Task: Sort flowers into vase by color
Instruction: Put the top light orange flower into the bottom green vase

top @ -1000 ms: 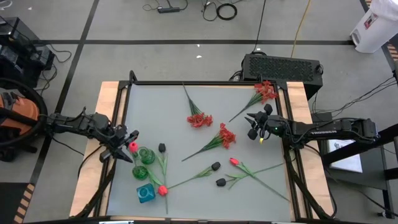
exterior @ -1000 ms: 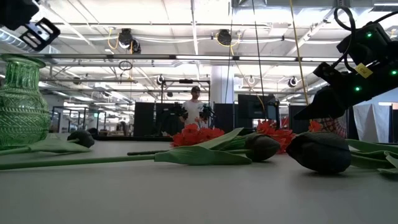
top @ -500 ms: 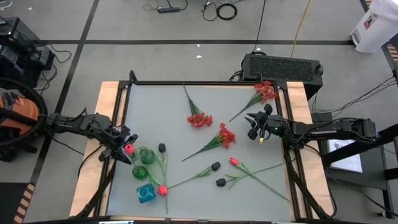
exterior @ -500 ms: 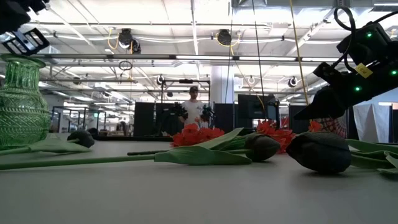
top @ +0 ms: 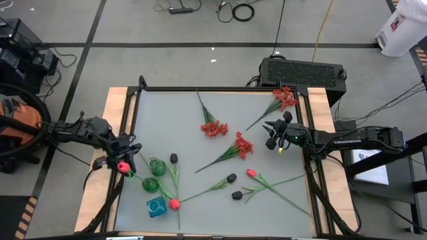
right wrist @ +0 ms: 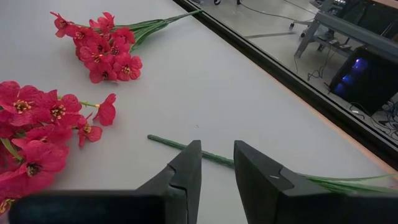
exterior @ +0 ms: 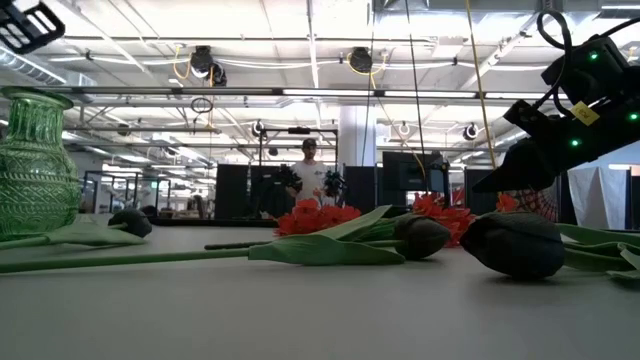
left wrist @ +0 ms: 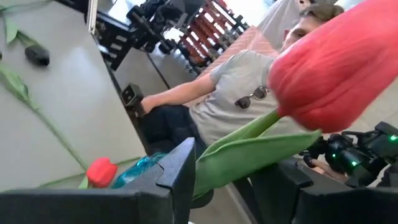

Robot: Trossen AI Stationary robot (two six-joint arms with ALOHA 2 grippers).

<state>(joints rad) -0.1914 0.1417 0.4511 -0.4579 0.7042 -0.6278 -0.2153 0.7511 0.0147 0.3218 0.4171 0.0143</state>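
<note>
Over by the worktop's [top: 200, 160] left edge, the left gripper [top: 120, 162] is clamped on a tulip [top: 123, 166], beside the green vase [top: 157, 167]. Right gripper [top: 272, 135], slightly apart, hovers between red clusters [top: 242, 145].

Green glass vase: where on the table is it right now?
In the high view the green glass vase stands near the table's left edge, just above the blue vase. The left gripper, holding a red tulip, is beside it.

We see the left gripper [top: 120, 160] has moved away from the green vase [top: 157, 167] toward the table's left edge, taking the red tulip [top: 123, 165] along.
</note>
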